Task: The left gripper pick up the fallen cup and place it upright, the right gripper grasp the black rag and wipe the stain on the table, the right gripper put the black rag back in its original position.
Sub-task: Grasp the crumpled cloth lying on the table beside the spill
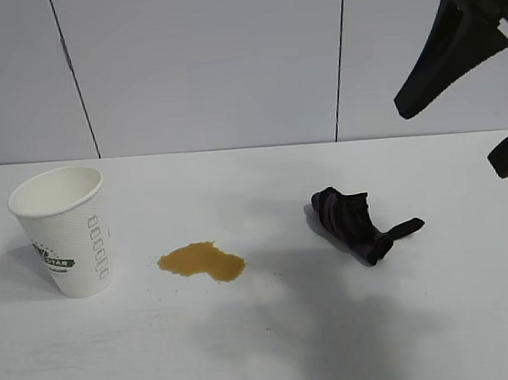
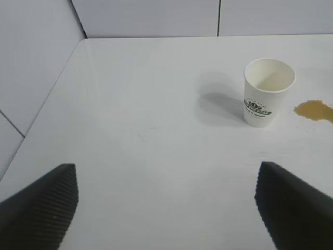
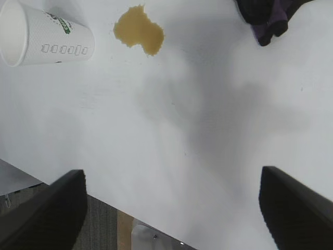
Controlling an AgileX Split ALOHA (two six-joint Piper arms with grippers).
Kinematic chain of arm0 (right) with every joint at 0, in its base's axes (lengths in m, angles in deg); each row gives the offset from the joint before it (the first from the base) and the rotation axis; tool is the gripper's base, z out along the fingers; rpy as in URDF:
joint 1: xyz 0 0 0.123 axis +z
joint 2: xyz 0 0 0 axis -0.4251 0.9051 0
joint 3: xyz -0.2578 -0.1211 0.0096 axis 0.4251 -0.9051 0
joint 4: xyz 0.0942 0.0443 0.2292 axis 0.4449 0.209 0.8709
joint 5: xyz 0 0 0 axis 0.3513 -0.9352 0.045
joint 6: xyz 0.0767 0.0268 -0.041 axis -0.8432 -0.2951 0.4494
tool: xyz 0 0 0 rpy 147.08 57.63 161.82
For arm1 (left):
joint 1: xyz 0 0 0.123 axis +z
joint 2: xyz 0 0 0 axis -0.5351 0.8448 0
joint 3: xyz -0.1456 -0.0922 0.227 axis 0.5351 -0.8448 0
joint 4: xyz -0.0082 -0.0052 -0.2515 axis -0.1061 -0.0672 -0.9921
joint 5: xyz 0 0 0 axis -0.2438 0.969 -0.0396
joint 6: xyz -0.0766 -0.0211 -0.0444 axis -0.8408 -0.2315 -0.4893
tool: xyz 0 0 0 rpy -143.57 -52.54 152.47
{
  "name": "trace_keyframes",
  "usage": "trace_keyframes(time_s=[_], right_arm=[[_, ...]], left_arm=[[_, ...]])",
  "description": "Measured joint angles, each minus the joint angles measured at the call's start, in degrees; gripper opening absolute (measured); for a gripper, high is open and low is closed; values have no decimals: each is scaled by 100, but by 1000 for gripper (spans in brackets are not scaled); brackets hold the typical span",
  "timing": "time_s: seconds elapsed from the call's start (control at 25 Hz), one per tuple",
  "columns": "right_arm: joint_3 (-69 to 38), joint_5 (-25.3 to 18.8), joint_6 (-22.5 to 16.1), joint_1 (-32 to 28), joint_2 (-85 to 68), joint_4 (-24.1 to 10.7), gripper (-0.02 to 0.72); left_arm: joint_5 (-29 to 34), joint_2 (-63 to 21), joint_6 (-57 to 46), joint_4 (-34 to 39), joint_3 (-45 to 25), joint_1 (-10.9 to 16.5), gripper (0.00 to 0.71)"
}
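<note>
White table point(image 1: 478, 313) with cup, spill and rag in a row.
Right gripper point(image 1: 474, 108) hangs spread-jawed at far right clear of the black rag point(image 1: 359, 221); cup point(image 1: 64, 230) stands upright left, stain point(image 1: 202, 261) between; left gripper point(image 2: 166, 208) spread, empty, nothing blocking.

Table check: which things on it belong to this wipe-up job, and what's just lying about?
Part of the job:
- cup, upright
- stain, not yet wiped
- black rag, lying untouched
- table
- right gripper, open, up clear of the rag
- left gripper, open, well clear of the cup

Lying about:
- nothing else on the table
</note>
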Motion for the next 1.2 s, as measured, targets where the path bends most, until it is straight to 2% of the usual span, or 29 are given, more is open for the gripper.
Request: trace_keyframes(time_s=[0.28,0.52,0.68,0.96,1.2], right_arm=[[0,0,0,0,0,-6,622],[0,0,5,0,0,-6,622],[0,4,5,0,0,-13,622],[0,4,5,0,0,-24,622],[0,4,132,0,0,-37,622]], left_arm=[[-13,-537,-71,0,-1018,0,662],[-522,-537,-77,-260,-1579,0,662],[-710,-537,-88,-268,-1713,-24,662],[-832,-537,-88,-268,-1810,-499,662],[-852,-537,-94,-268,-1810,-531,661]])
